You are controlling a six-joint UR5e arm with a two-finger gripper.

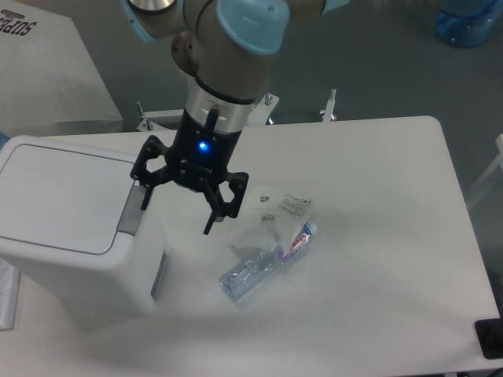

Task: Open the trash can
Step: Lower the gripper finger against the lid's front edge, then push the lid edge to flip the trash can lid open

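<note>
The trash can (67,228) is a large boxy white bin at the left of the table. Its flat white lid (59,196) lies closed, with a grey latch strip (130,207) along its right edge. My gripper (178,210) hangs from the arm just right of the bin. Its black fingers are spread open and empty. The left fingertip (145,202) is beside the latch strip; I cannot tell whether it touches. The right fingertip (209,228) hangs over the table.
A crushed clear plastic bottle (263,255) with a crumpled wrapper lies on the white table (377,236) right of the gripper. A blue water jug (470,20) stands on the floor at the far right. A white box (39,71) is at the back left.
</note>
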